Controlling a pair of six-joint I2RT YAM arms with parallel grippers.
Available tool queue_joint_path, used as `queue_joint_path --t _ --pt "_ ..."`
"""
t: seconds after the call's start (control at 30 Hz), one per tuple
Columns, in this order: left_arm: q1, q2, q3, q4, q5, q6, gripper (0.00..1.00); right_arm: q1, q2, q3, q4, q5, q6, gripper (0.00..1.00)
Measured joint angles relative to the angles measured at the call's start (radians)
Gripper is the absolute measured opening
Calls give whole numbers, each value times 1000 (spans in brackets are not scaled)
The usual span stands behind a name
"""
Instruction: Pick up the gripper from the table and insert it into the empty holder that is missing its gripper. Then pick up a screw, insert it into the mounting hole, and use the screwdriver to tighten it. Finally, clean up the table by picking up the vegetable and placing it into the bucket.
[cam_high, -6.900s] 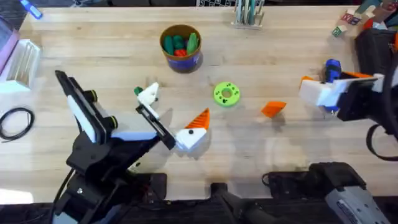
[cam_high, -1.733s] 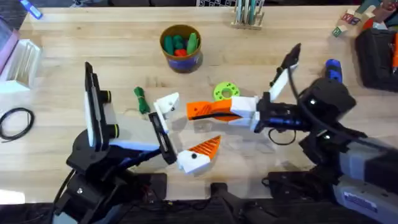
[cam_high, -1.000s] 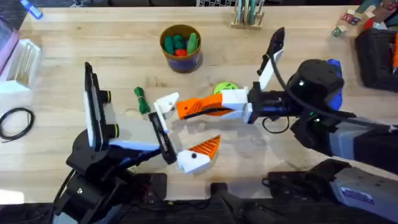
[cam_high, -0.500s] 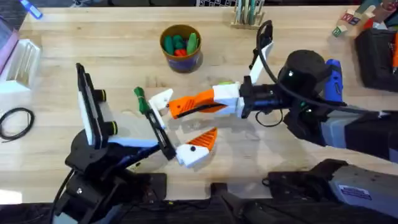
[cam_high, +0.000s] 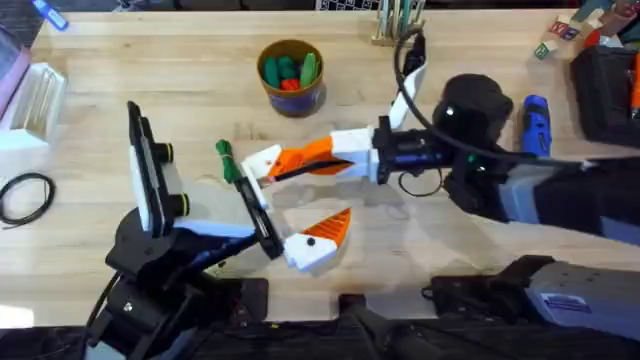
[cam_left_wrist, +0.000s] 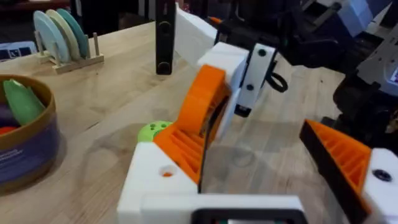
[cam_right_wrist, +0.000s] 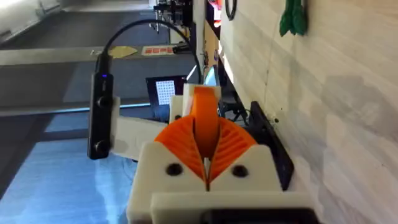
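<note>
**Seating orange finger at the empty mount**

Holding the gripper (cam_high: 283, 166) is the right end effector (cam_high: 318, 158), which is reaching across the middle of the bench (cam_high: 120, 60). In the right wrist view its two orange pads are clamping the piece between them. The free end of the piece is meeting the holder (cam_high: 262, 160), the bare white block on the left arm. The left wrist view shows the two touching, but I can't tell whether it's fully seated.

Left end effector (cam_high: 303, 188) is standing wide open with nothing in it, one jaw carrying its orange finger and the other the bare mount.

Handling, as I'm judging it:
- The piece is looking like light, stiff printed plastic. Ribbed slats give grip, but thin ribs could crack if it's forced in crooked.
- Pinching across the flat ribbed flanks near the narrow tip is working, since it leaves the mating end free.
- Main risk is it twisting between the pads while sliding in.

The mounting hole (cam_left_wrist: 166, 173) is facing up on the white block, close beside the seated end. I can't make out any screw.

Farther out, the vegetable (cam_high: 228, 160) is lying just beside the holder. The bucket (cam_high: 300, 98) is sitting behind it with toy pieces inside. The screwdriver (cam_high: 534, 125) is lying on the far right, well apart.
</note>
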Motion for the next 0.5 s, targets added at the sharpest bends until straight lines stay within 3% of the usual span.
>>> queue_joint_path --t 0.5 --pt "20 1 0 -3 -104 -25 994 70 196 172 6 16 -6 8"
